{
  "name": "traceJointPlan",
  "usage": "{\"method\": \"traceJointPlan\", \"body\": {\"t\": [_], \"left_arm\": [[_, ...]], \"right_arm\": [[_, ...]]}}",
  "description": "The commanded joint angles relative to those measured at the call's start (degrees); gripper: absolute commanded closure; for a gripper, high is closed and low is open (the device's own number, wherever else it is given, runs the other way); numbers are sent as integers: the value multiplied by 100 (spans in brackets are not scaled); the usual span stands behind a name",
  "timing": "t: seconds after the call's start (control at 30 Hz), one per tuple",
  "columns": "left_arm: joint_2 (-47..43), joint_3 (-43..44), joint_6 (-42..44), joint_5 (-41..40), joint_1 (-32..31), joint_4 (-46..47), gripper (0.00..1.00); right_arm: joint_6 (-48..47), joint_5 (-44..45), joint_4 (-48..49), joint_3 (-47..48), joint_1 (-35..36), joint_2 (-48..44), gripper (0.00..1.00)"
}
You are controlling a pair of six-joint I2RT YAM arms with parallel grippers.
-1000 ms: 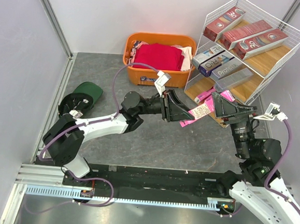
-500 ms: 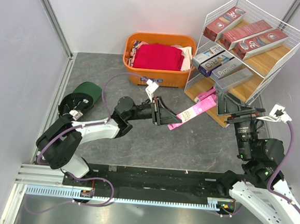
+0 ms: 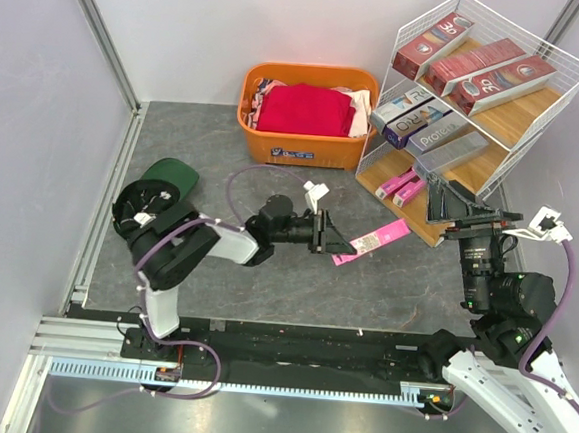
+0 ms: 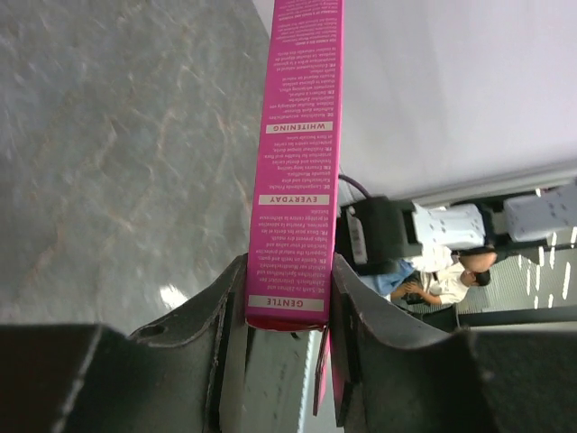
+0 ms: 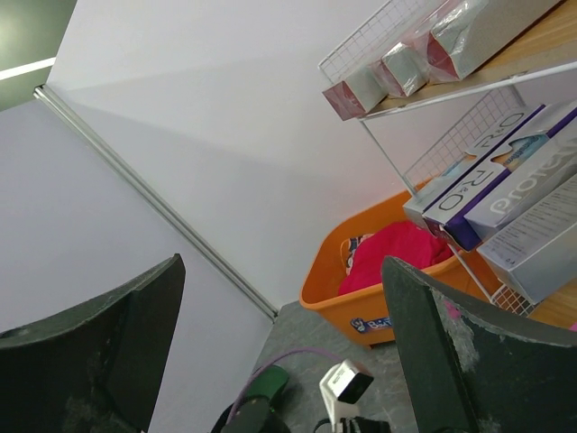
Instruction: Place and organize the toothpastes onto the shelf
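Nearest, left of the shelf (image 3: 526,113) and well short of it: left pincer (image 3: 326,241), clamped tight on one end of a pink toothpaste box (image 3: 373,240), long side stretched out towards the shelf's lowest board, far end near the foot but apart from it. Seen from the wrist, pinched by its narrow sides between both dark fingers (image 4: 198,325) above the grey table (image 3: 364,293). Just in front of the shelf's lowest board: right pincer (image 3: 456,203), spread wide, holding nothing. On that lowest board, two more pink boxes (image 3: 400,185) side by side at the left end. One tier up, purple-and-white and silver-grey boxes (image 3: 424,122) packed in a row. On the top board, three dark red boxes (image 3: 477,63) lying along the slope. Far left of the shelf, a green cap (image 3: 169,177); immediately left of the shelf, at the back, an orange basket (image 3: 275,145) with folded red clothes (image 3: 306,108).
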Motion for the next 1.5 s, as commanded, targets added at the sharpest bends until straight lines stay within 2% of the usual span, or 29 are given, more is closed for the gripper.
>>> {"method": "traceJointPlan", "body": {"t": [0.0,0.33,0.53,0.67,0.93,1.1,1.23,1.3,1.33,1.4,1.43,1.47], "left_arm": [[840,1093,-240,-204,-152,371,80],[2415,3139,-1110,-907,-371,-67,82],[2899,4405,-1111,-1347,-530,-982,82],[3198,4925,-1295,-1768,-609,-1605,82],[3708,5989,-1647,-2374,-793,-2239,80],[3823,6262,-1674,-2955,-890,-2635,69],[4077,6868,-1586,-2965,-890,-3241,38],[4078,6939,-1516,-2886,-890,-3277,34],[4043,6939,-1454,-2842,-908,-3399,17],[3946,6843,-1270,-2824,-908,-3566,5],[3798,6747,-1226,-2806,-899,-3541,0],[3701,6476,-1121,-2815,-908,-3514,0]], "right_arm": [[-186,130,-35,229,1,-77,2],[-283,218,-219,247,10,-280,2],[-283,227,-307,247,10,-359,2],[-274,227,-369,273,10,-394,2],[-274,218,-483,317,1,-447,2],[-274,227,-545,344,2,-491,2],[-239,200,-563,344,1,-482,2],[-256,174,-571,352,1,-473,2],[-247,165,-571,352,10,-473,2],[-247,148,-589,352,10,-473,2],[-239,130,-589,352,2,-473,2],[-239,130,-589,344,1,-464,2]]}}
